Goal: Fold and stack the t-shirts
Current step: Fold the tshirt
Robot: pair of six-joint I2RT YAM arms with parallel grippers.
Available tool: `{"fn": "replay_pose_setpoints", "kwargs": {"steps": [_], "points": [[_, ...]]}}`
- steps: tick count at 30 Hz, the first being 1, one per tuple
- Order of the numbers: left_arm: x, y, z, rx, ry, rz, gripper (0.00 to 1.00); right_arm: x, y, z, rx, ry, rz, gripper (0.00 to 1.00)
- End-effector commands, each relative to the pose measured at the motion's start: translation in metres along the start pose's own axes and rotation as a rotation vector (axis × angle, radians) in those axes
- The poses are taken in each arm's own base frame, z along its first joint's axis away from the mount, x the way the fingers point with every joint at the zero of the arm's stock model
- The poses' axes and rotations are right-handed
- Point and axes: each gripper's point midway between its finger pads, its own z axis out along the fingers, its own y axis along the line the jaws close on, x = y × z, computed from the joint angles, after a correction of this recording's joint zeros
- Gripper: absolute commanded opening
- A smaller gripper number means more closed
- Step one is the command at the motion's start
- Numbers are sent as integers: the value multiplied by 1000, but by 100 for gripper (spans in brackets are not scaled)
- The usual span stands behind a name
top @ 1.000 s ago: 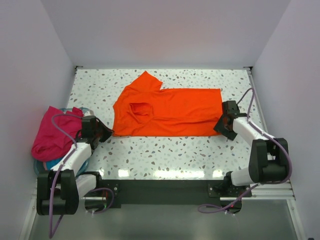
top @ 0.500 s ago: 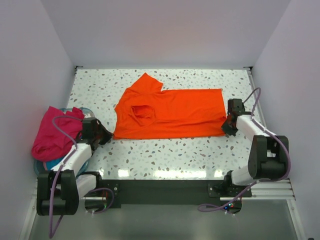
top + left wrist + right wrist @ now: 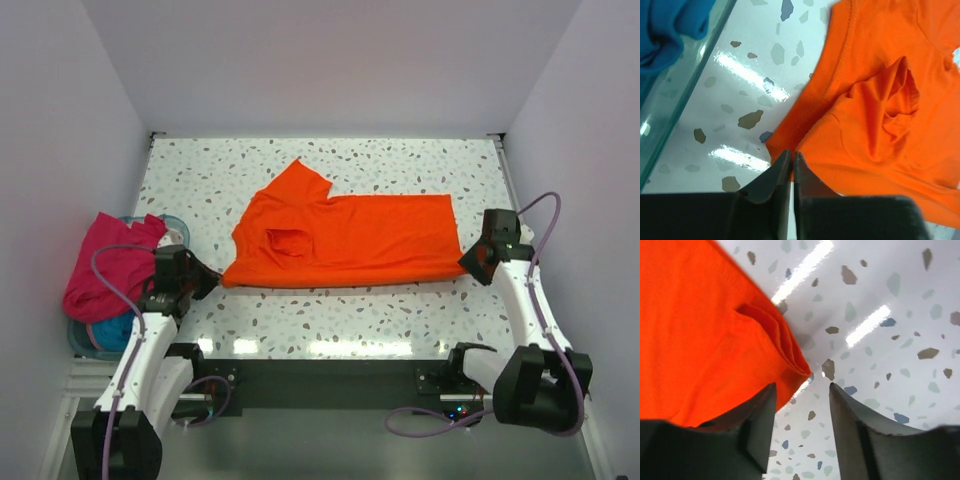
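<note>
One side first: left claw [image 3: 791,155] is pressed together, pinching the near-left corner of the orange shirt [image 3: 345,235]. Right claw [image 3: 802,390] is spread and holds nothing; we see the shirt's folded near-right corner just off its tips. Shirt lies mid-counter [image 3: 400,300], near edge lifted, collar toward the left. Further left, pink shirt [image 3: 105,265] is heaped on the tub [image 3: 80,338], teal cloth [image 3: 115,335] inside.

Lab booth: blank white walls [image 3: 300,60], speckled tabletop [image 3: 400,160].
</note>
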Motion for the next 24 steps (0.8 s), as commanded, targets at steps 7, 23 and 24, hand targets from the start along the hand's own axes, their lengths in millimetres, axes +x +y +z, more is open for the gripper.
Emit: {"fn": "replay_pose_setpoints", "kwargs": {"steps": [7, 23, 24], "points": [[-46, -46, -28, 117, -131, 58, 57, -20, 24, -12, -117, -25, -64, 85], [-138, -246, 130, 238, -169, 610, 53, -136, 193, 46, -354, -134, -201, 68], [-140, -252, 139, 251, -172, 667, 54, -142, 200, 50, -364, -154, -196, 68]]}}
